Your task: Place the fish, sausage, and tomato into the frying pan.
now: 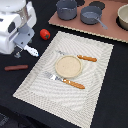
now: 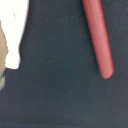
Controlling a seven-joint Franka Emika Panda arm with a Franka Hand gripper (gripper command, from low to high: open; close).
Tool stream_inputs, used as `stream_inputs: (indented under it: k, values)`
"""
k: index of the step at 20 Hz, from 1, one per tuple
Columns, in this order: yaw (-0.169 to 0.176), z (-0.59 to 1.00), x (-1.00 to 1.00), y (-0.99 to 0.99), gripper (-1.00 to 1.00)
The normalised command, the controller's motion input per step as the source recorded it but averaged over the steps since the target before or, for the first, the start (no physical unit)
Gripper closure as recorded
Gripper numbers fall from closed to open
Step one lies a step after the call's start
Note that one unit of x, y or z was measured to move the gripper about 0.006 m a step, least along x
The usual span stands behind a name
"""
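While hand [image 1: 26, 48] pinches nothing: one fish [image 1: 32, 50], one sausage [image 1: 16, 67], one tomato [image 1: 45, 34], one frying pan [image 1: 91, 15].

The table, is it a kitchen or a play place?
Probably a pretend kitchen set up for a robot: a place mat with a plate, fork and knife, pans on a board, and a toy tomato.

We see bare dark table [image 1: 15, 82] around sausage [image 1: 16, 67]; placemat [image 1: 95, 75] edge near, tomato [image 1: 45, 34] well apart
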Motion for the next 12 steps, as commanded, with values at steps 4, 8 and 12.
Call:
stream_inputs:
  k: [4,8,12]
  values:
    - [0.164,-0.35,-0.19,-0.35,-1.00]
    - [0.119,-0.40,-0.07,-0.17,-1.00]
    - [0.074,-0.42,0.00,-0.07,-1.00]
